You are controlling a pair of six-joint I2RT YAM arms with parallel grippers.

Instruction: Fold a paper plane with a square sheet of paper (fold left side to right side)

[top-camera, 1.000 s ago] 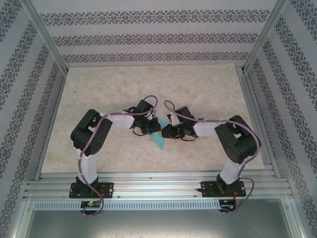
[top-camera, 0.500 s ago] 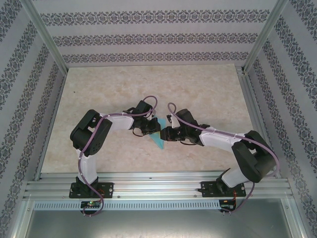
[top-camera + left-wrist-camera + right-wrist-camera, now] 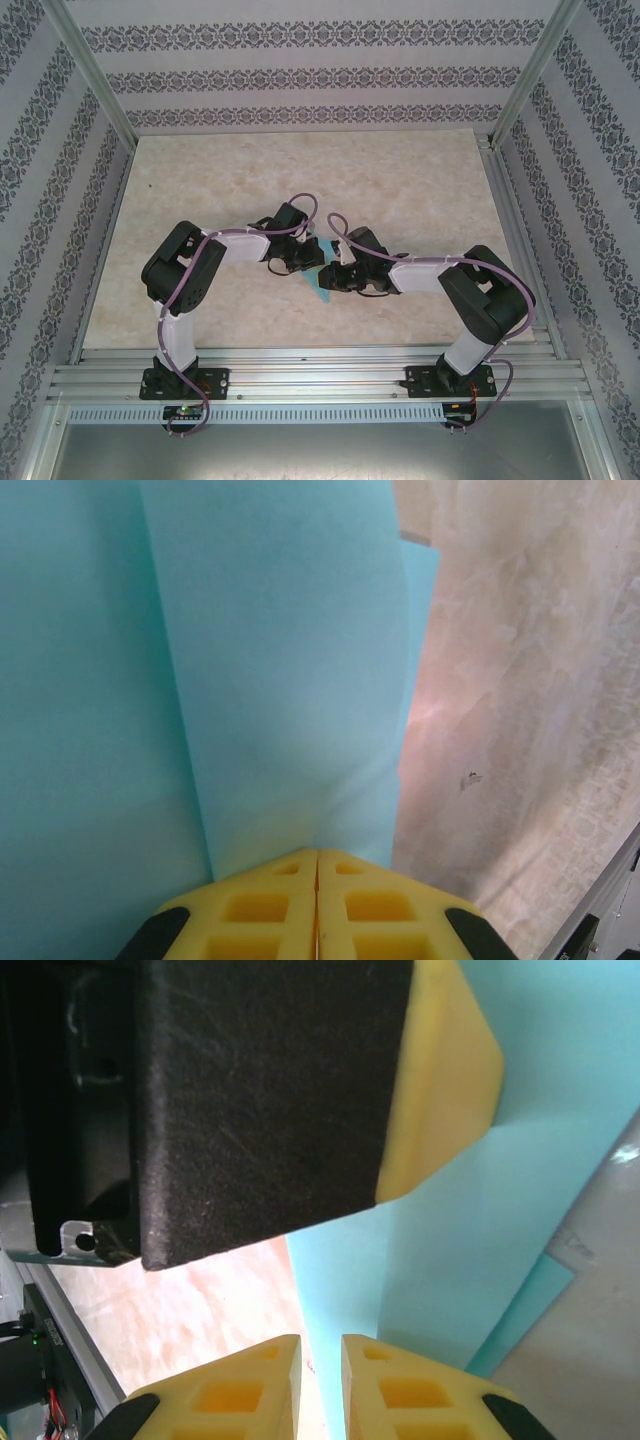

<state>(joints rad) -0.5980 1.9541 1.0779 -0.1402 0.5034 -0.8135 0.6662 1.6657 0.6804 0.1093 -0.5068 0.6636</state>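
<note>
Between the two wrists at mid-table, most of the paper plane is hidden from above. A turquoise wedge shows, pointing toward the near rail. The wrist views cut its outline off at their borders, and little beyond layered flaps and one long crease can be made out. Bare marbled tabletop lies wide open toward the patterned walls, with the rail nearer on the front side. The left gripper is clenched, its yellow pads pressed flat together on a raised flap of the plane. The right gripper sits just beside it, pads a thin slit apart with the paper's edge running into the slit. Whether it pinches the paper I cannot tell.
</note>
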